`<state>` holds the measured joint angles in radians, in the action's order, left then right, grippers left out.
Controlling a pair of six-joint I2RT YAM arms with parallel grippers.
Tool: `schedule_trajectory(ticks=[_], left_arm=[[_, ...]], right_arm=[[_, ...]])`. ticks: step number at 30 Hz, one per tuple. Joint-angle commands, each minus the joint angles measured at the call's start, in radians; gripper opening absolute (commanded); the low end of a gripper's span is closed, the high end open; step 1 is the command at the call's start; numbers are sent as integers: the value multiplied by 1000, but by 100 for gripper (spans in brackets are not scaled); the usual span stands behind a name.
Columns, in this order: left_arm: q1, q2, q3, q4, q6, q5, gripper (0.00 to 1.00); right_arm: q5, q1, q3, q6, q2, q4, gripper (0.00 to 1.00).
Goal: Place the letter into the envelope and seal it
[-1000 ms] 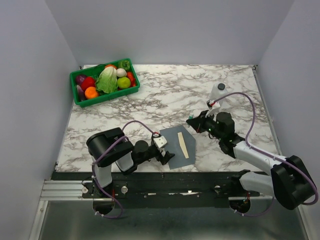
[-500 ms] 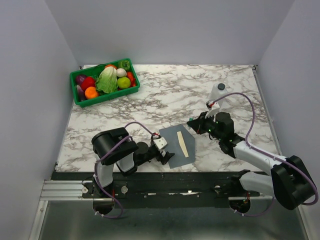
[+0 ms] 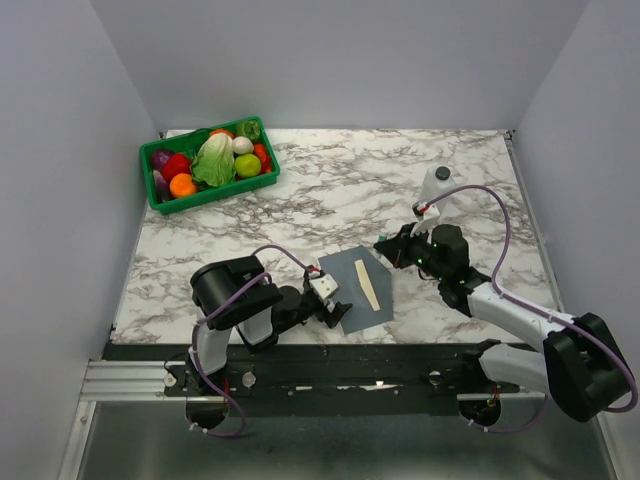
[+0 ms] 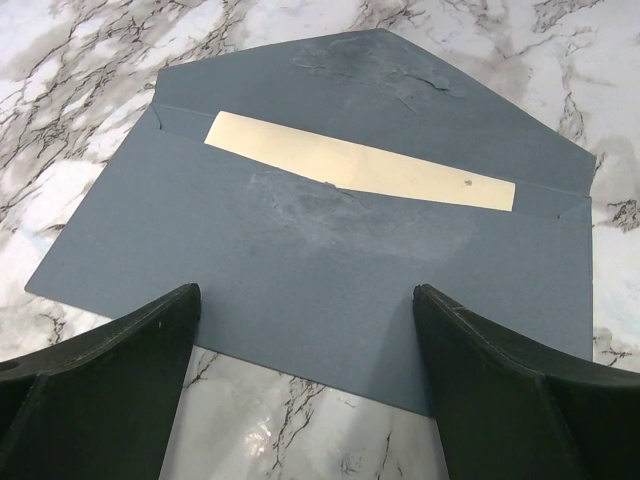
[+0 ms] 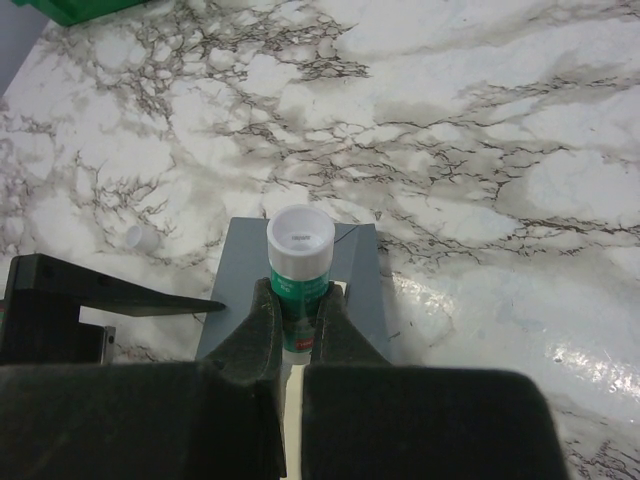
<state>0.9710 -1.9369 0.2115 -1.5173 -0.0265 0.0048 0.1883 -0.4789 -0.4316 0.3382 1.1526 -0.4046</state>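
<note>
Top external view: envelope (image 3: 353,298) lies flat at 6 o'clock on the table, between the two arms. The letter (image 3: 367,288) is tucked in with a cream strip showing. Left gripper (image 3: 333,308) sits at its 9 o'clock edge, right gripper (image 3: 392,247) at its 1 o'clock.

Left wrist view: jaws spread wide, gripping nothing, low over the envelope's near edge. The flap is open, pointing to 12 o'clock.

Right wrist view: jaws are pinched on a glue stick (image 5: 300,240), with the envelope just beyond it.

Paper looks light and floppy and probably skates on marble. Pinning the body flat likely beats pinching, and the flap's best folded from its tip.
</note>
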Motion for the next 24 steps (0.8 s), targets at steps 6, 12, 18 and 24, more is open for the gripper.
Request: schedule_trajectory(ticks=[6, 12, 18, 24], left_arm=[[6, -79, -27, -175, 68, -57, 94], [6, -89, -26, -176, 62, -62, 94], [5, -103, -21, -176, 50, -74, 94], [-2, -114, -18, -176, 50, -60, 94]], right_arm=[[50, -64, 4, -102, 12, -131, 1], [-86, -131, -18, -143, 110, -163, 1], [-174, -155, 57, -142, 171, -413, 1], [-246, -196, 53, -157, 265, -539, 1]])
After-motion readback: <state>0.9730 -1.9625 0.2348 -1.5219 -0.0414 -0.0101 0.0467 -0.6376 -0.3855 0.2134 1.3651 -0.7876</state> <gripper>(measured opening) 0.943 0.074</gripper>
